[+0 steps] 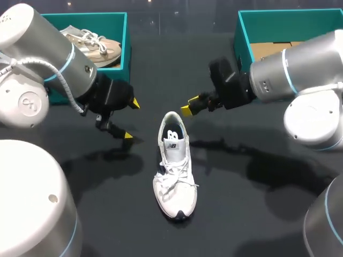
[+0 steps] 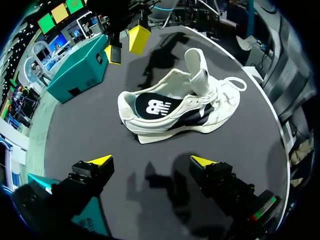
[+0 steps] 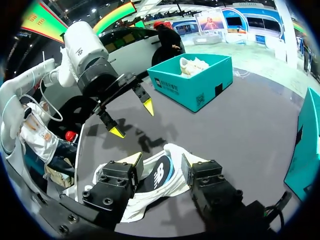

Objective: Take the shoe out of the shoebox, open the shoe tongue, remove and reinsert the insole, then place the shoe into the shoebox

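Observation:
A white lace-up shoe (image 1: pixel 174 171) stands upright in the middle of the dark table, heel toward the far side. Its tongue (image 2: pixel 197 67) is pulled up, and the dark insole (image 2: pixel 152 106) with a white logo lies inside. My left gripper (image 1: pixel 131 119) hovers left of the heel, open and holding nothing; in its own view the left gripper (image 2: pixel 151 161) looks at the shoe (image 2: pixel 175 107) from the side. My right gripper (image 1: pixel 189 105) hangs just beyond the heel, open with nothing between its fingers. In the right wrist view the right gripper (image 3: pixel 161 162) frames the shoe's heel (image 3: pixel 172 148).
A teal shoebox (image 1: pixel 115 32) at the back left holds a beige shoe (image 1: pixel 99 45). A second teal shoebox (image 1: pixel 252 27) at the back right has brown paper inside. Bare dark tabletop surrounds the white shoe.

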Controlling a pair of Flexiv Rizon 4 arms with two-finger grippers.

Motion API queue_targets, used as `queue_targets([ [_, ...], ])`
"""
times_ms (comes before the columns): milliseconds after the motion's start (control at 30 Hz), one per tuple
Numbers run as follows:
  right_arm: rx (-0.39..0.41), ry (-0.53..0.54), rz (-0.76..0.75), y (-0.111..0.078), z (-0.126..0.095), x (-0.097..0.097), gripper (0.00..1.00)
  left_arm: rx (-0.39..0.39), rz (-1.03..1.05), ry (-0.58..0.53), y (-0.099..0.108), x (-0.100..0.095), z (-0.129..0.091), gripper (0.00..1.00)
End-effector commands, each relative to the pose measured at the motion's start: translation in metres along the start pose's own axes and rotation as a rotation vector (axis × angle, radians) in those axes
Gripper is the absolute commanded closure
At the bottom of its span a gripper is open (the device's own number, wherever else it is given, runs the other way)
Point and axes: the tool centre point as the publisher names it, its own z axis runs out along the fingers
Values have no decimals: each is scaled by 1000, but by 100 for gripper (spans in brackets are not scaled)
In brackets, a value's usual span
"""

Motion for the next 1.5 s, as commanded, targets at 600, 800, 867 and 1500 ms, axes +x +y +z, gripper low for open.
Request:
queue_targets([
  [600,485,-58,163,11,-16,-3,100,-10,76,1,17,-11,-44,0],
  [800,485,-153,176,15,-1,13,100,-9,205,59,34,-28,-61,0],
  [867,497,-230,212,14,3,20,100,-1,245,89,42,-35,-68,0],
  [1500,516,-442,332,3,26,38,100,36,443,169,55,-51,-91,0],
])
